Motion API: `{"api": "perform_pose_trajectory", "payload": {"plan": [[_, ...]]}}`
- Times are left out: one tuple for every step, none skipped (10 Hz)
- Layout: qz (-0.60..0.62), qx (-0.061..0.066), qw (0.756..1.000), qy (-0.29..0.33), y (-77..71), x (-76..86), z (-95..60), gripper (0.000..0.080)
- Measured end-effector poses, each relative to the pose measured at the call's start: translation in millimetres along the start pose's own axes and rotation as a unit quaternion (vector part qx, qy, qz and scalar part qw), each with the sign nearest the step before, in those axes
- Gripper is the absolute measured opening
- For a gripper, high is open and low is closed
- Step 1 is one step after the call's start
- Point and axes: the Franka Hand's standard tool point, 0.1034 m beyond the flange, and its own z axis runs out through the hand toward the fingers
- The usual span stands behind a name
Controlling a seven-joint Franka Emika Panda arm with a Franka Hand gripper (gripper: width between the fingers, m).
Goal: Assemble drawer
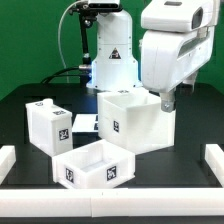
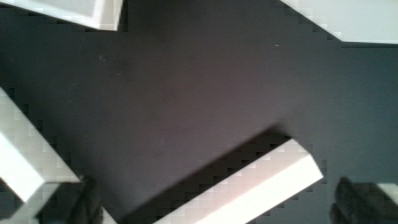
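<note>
The drawer's open shell [image 1: 135, 122] is set near the middle of the black table [image 1: 190, 140]. One tray [image 1: 50, 127] is stood towards the exterior view's left edge. A second tray [image 1: 93, 166] is laid open side up near the front edge. The marker board [image 1: 85, 122] is seen behind them. The gripper [image 1: 168, 99] is held over the table to the right of the shell. Its fingers [image 2: 63, 203] are spread apart, with nothing clasped.

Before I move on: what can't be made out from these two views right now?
1. Exterior view: tips of the pincer are too small beside the large white open-sided plastic shell; contact unclear.
2. Exterior view: the flat white marker board is mostly hidden behind the shell and a white knobbed plastic tray.
3. Wrist view: blurred white pieces are cut off by the edges; unidentifiable.
</note>
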Motion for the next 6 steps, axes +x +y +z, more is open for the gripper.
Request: {"api": "perform_pose_trajectory", "payload": {"plan": [[0.0, 0.001, 1.0, 0.0, -0.2, -0.1, 0.2, 0.065], [0.0, 0.001, 1.0, 0.0, -0.2, -0.1, 0.2, 0.065], [0.0, 0.001, 1.0, 0.0, -0.2, -0.1, 0.2, 0.065], [0.0, 0.001, 1.0, 0.0, -0.2, -0.2, 0.4, 0.065], [0.001, 0.001, 1.0, -0.001, 0.2, -0.8, 0.4, 0.065], [0.004, 0.002, 1.0, 0.0, 3.9, -5.6, 0.6, 0.065]]}}
